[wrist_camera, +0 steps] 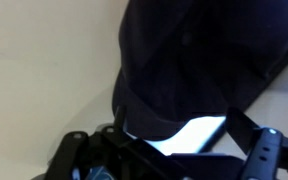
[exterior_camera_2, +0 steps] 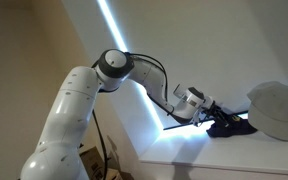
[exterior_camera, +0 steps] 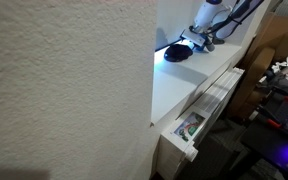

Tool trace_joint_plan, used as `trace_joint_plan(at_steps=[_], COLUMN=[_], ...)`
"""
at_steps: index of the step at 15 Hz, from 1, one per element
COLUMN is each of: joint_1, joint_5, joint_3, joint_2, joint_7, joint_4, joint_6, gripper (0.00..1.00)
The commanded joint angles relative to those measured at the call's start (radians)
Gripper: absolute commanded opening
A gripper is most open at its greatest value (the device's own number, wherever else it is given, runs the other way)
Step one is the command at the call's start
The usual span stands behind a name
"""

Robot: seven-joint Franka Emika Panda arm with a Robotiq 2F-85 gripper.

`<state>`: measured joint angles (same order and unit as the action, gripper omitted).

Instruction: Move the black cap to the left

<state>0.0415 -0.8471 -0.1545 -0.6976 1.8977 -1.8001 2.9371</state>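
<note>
On the white counter (exterior_camera: 184, 85), the black cap (exterior_camera: 176, 52) is seen lying flat, the gripper (exterior_camera: 202, 44) at its edge; the jaws are open, not clamped on it. Below the counter's front, an open drawer (exterior_camera: 176, 145) is shown holding small, unidentifiable colourful items (exterior_camera: 190, 127).

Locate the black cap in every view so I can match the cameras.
Exterior view: black cap upper centre, on the white counter by the wall edge.
Exterior view: black cap low right, beside a grey rounded object.
Wrist view: black cap fills the upper right.
Shared landmark: the end effector, right at the cap in both exterior views.
</note>
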Motion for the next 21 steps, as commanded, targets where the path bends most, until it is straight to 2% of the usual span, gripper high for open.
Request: trace_joint_plan(at_steps=[1, 3, 9, 10, 11, 14, 21], joint_1=[-0.023, -0.040, -0.048, -0.064, -0.068, -0.069, -0.115], joint_5=[0.035, 0.049, 0.054, 0.064, 0.065, 0.062, 0.082], joint_3=[0.037, 0.061, 0.063, 0.078, 0.081, 0.069, 0.091], joint_2=[-0.025, -0.065, -0.076, -0.079, -0.079, -0.080, -0.095], joint_7=[-0.040, -0.055, -0.053, -0.069, -0.071, -0.045, -0.017], joint_4=[0.023, 0.061, 0.072, 0.068, 0.063, 0.053, 0.050], joint_6=[-0.040, -0.054, -0.053, -0.050, -0.046, -0.025, 0.044], gripper=[1.00, 1.00, 1.00, 0.75, 0.74, 0.53, 0.04])
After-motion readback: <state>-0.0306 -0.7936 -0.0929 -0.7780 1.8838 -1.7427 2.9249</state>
